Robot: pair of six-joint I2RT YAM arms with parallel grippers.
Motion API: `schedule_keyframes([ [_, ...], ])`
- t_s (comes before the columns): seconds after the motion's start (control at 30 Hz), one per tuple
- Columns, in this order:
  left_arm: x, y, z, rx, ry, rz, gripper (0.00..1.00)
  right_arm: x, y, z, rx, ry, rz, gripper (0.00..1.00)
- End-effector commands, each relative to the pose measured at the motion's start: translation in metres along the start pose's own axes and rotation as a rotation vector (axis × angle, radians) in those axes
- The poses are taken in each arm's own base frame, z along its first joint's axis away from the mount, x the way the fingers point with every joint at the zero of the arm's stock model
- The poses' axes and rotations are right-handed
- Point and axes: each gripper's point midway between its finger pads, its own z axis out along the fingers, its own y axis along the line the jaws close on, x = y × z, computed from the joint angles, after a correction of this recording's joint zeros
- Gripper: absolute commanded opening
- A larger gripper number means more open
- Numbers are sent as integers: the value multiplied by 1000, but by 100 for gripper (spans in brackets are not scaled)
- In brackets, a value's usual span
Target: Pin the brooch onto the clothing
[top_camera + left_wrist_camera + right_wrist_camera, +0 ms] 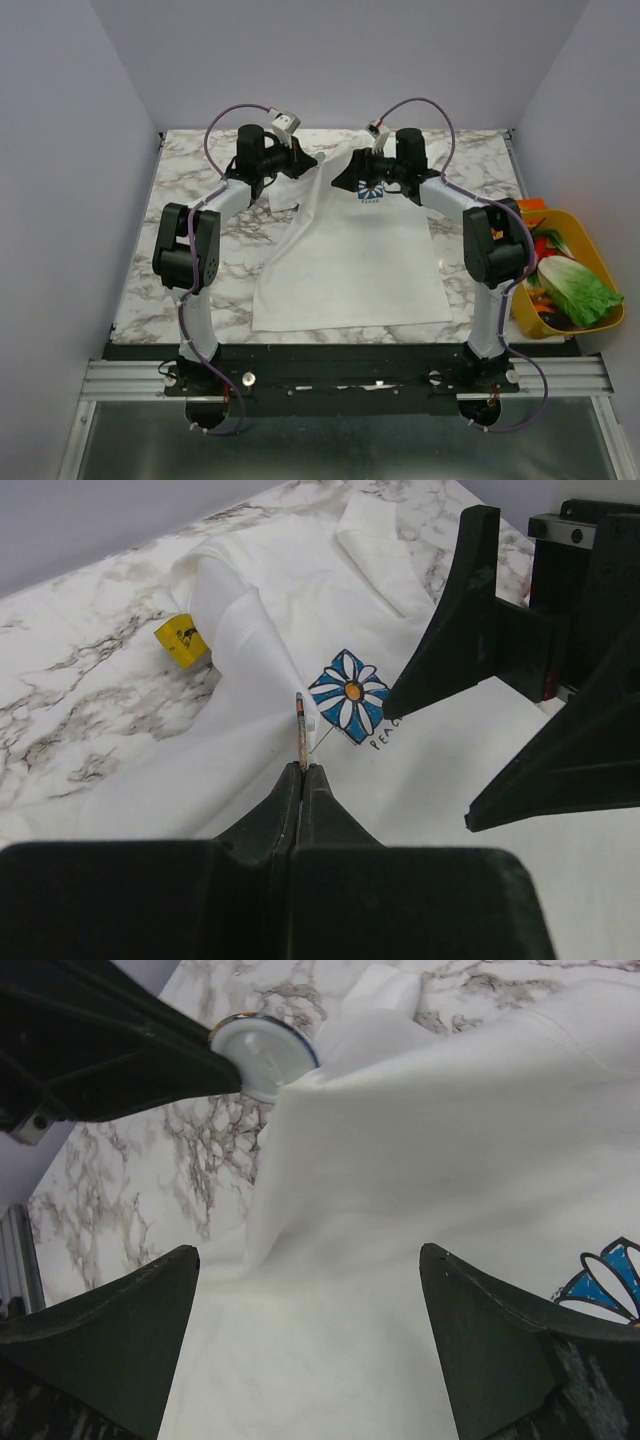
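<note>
Grey-veined marble tabletop (pixel 180 170) is seen between pale walls. Toward its far edge the left gripper (pixel 301 770) is shown with its fingers pressed together, pinching the brooch (pixel 300 730) by its rim. The small disc is held upright above the fingertips, edge-on in the left wrist view. A thin wire (pixel 322 740), judged to be the pin, slants off beside it; whether it has entered the cloth cannot be told. The brooch is held just beside a raised fold of the white T-shirt (pixel 300 575), between the yellow neck label (pixel 182 642) and the blue-and-white flower print (pixel 350 695), nearer the print. The right gripper (pixel 308 1260) is held close by over the chest cloth, its fingers spread wide with nothing gripped. The shirt is laid with its collar toward the far edge and its hem toward the near edge. A yellow basket (pixel 585 232) of vegetables is set at the right edge.

The brooch is judged light, rigid and smooth, easily twisted out of a pinch, so it is best gripped across the rim with the pin left free. The shirt is judged soft and limp. It would be expected to give under the point unless a fold beside the print is pinched up taut.
</note>
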Motion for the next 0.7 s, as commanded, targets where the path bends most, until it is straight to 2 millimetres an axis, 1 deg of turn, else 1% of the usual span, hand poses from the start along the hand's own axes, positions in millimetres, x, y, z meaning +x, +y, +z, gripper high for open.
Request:
schedule_keyframes([
  [0.0,-28,-23,-8,92,-50,92,0,-32,42,-23,-153,-142,-301,100],
  [0.03,-28,-24,-9,98,-51,95,0,-30,46,-26,-178,-153,-327,100],
  [0.1,-29,-25,-10,115,-51,107,0,-38,49,-32,-191,-175,-364,100],
  [0.13,-30,-26,-11,120,-53,109,0,-44,49,-33,-197,-183,-373,100],
  [0.2,-31,-26,-13,125,-57,119,0,-47,46,-37,-225,-187,-383,100],
  [0.23,-33,-29,-14,140,-60,128,0,-50,49,-39,-258,-198,-406,100],
  [0.27,-34,-30,-15,145,-62,133,0,-55,47,-43,-269,-204,-406,100],
  [0.3,-34,-31,-16,151,-62,142,0,-55,45,-44,-281,-205,-405,100],
  [0.33,-36,-35,-18,172,-63,150,0,-57,47,-46,-305,-211,-420,100],
  [0.37,-36,-37,-18,180,-61,153,0,-61,45,-49,-309,-216,-423,100],
  [0.47,-33,-44,-20,235,-37,167,0,-61,45,-48,-338,-204,-432,100],
  [0.5,-33,-47,-20,254,-30,168,0,-67,46,-48,-347,-207,-446,100],
  [0.53,-34,-49,-22,265,-31,178,0,-62,45,-46,-367,-191,-441,100],
  [0.6,-34,-55,-24,305,-29,187,0,-66,46,-45,-386,-189,-449,100],
  [0.67,-35,-59,-27,326,-31,197,0,-62,47,-43,-415,-173,-444,100],
])
